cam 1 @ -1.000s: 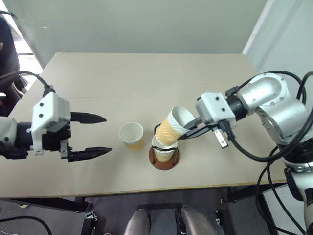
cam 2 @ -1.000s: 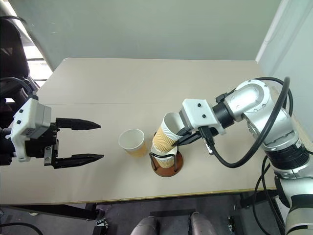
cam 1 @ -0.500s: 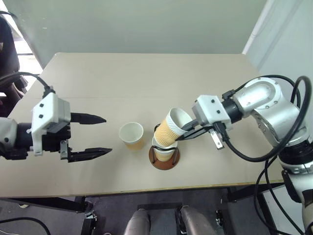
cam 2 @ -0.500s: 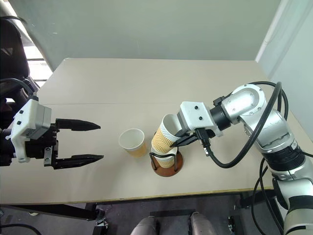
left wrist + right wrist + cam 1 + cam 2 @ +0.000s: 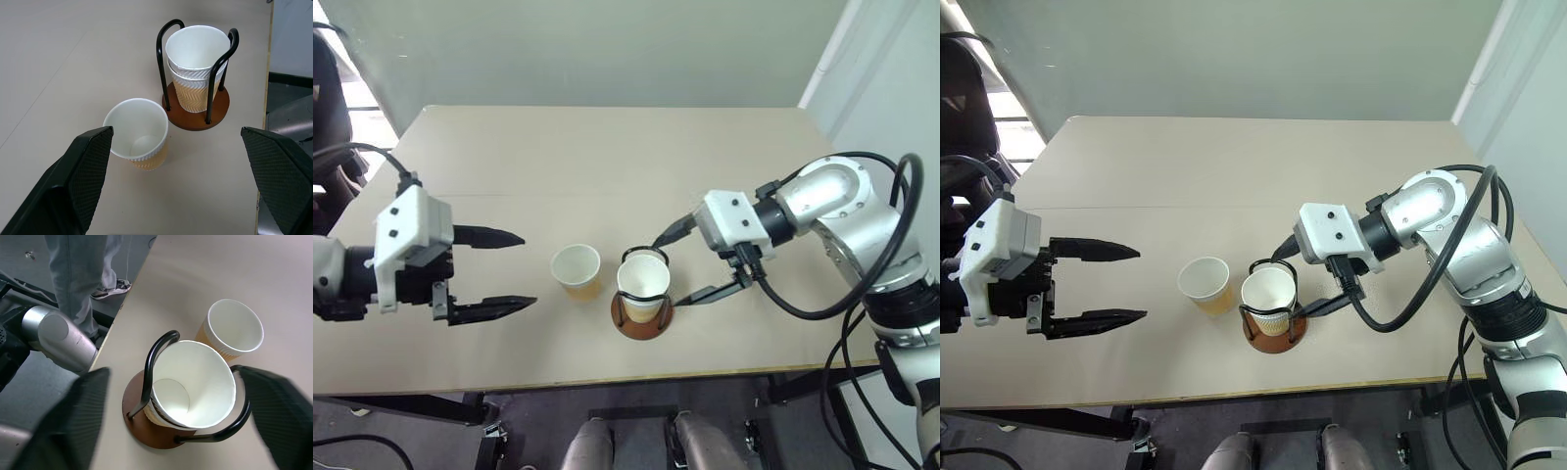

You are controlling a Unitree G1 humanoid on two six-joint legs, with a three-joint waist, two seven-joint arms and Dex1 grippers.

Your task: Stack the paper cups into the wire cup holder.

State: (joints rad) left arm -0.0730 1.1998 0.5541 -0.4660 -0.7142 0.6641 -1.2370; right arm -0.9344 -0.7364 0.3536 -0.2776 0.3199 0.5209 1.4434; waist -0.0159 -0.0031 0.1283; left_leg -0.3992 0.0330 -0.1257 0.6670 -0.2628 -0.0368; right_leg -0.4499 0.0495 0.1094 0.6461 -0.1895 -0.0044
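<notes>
The wire cup holder (image 5: 642, 320) stands near the table's front edge, with two paper cups (image 5: 643, 278) nested upright between its black loops. In the left wrist view the two white rims of the nested cups (image 5: 198, 51) sit one just above the other. A third paper cup (image 5: 576, 269) stands loose on the table just to the left of the holder, open end up. My right gripper (image 5: 668, 272) is open, one finger behind the holder's top and one to the holder's right near the table, holding nothing. My left gripper (image 5: 530, 269) is open and empty, well to the left of the loose cup.
The beige table (image 5: 607, 147) stretches away behind the cups. Its front edge runs close below the holder. A person's legs (image 5: 83, 264) stand on the floor beside the table. A dark chair (image 5: 328, 88) is at the far left.
My right gripper has opened and let go of the tilted cup, which has dropped upright into the cup in the holder. The left arm has not moved.
</notes>
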